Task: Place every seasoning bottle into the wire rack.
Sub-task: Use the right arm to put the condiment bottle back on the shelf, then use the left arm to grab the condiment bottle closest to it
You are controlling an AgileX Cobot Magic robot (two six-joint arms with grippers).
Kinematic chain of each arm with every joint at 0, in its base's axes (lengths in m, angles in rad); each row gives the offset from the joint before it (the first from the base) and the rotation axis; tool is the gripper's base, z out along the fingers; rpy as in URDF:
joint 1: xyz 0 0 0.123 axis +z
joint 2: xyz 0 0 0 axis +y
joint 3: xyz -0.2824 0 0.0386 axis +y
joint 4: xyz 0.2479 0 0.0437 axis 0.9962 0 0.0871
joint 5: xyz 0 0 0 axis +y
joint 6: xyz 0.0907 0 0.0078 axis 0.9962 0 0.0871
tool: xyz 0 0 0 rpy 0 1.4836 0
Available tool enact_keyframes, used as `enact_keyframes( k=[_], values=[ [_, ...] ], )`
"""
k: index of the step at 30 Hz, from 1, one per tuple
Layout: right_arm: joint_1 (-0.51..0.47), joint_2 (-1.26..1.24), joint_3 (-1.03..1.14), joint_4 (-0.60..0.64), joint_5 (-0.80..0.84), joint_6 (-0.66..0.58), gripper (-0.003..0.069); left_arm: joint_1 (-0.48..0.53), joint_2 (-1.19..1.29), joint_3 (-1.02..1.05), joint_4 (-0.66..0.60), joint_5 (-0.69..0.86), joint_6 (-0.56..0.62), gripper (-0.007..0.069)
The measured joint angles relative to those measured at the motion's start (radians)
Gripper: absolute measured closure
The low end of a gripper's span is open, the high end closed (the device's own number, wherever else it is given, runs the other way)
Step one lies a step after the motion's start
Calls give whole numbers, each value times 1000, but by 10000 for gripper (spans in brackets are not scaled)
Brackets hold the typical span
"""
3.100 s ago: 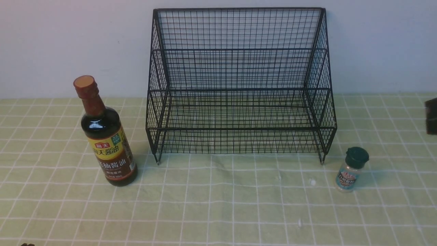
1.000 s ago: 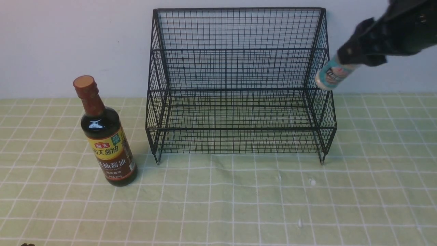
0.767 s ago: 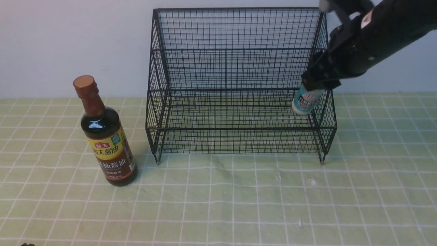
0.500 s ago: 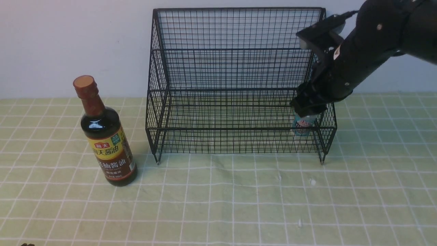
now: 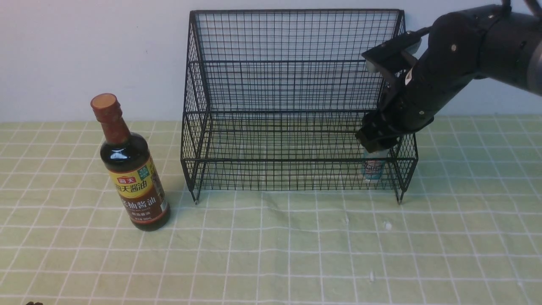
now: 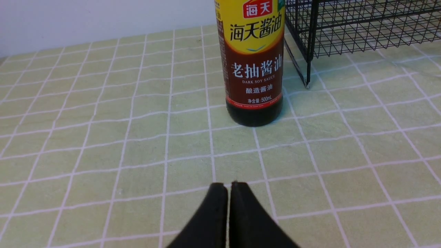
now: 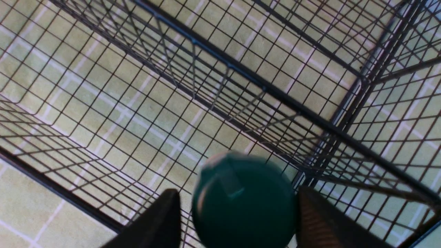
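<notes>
**Shaker's in the rack, but the exit looks dicey**

The small clear shaker with the dark green cap [image 5: 373,167] stands in the lower front tier of the big black wire-mesh rack [image 5: 296,84], at its right end near the side mesh. The right gripper [image 5: 378,140] hangs over it with its fingers spread. There's a gap on one side of the cap, and the other finger is almost touching. Lift out crooked and that finger could drag the cap, tip the shaker or snag wire.

The tall dark soy-sauce bottle with the red-brown cap [image 5: 133,182] stands left of the rack. The left gripper [image 6: 229,193] is pressed together, low in front of it. That bottle looks top-heavy, so a sloppy approach might topple it.
</notes>
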Motion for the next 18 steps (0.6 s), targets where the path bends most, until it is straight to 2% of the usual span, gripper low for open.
enact_keyframes(
  k=[5,12,14,16,17,18],
  values=[
    [0,0,-1,0,1,0,160,0,0,0,0,0,0,631],
    [0,-10,-120,-9,141,37,177,0,0,0,0,0,0,631],
    [0,-48,-221,-9,243,57,235,0,0,0,0,0,0,631],
    [0,-76,-268,-9,264,68,277,0,0,0,0,0,0,631],
    [0,-136,-320,-7,272,87,363,0,0,0,0,0,0,631],
    [0,-178,-336,-3,273,100,419,0,0,0,0,0,0,631]
  ],
)
